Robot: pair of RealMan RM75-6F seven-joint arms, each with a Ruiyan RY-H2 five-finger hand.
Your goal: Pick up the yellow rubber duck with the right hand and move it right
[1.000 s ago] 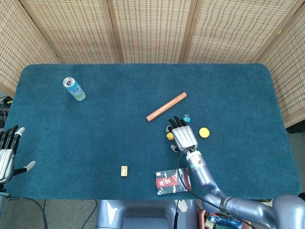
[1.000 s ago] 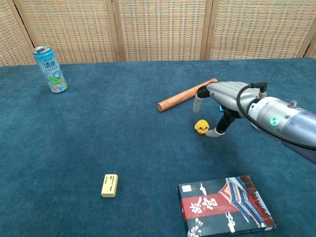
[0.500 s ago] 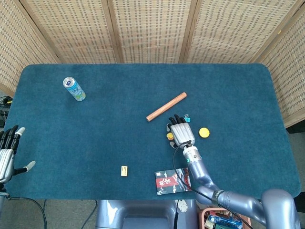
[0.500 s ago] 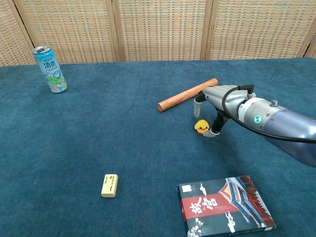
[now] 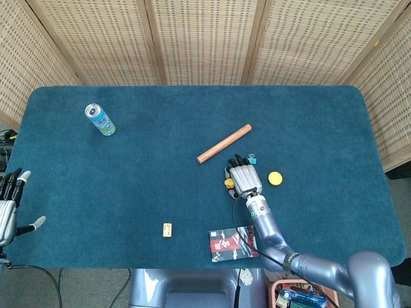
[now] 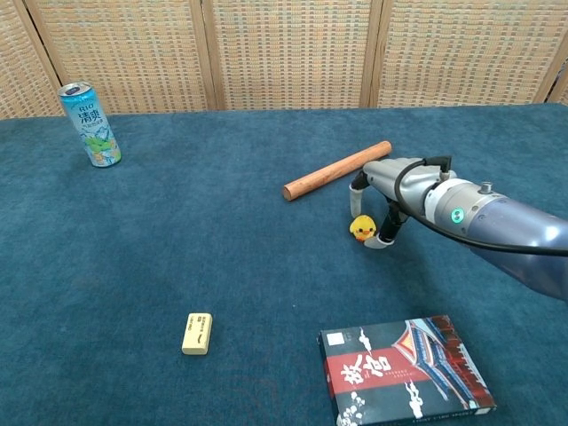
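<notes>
Hovering palm-down over the small yellow rubber duck (image 6: 360, 229), the right hand (image 6: 390, 182) brackets it with fingers (image 6: 357, 186) spread, ready to pinch, seemingly not yet gripping.

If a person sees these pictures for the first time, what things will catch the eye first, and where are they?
The right hand stands out, arched low over the small yellow rubber duck just right of the table's middle, with the wooden rod lying just behind. Far to the left stands an upright drink can, and near the front edge lies a red-and-black card box.
</notes>
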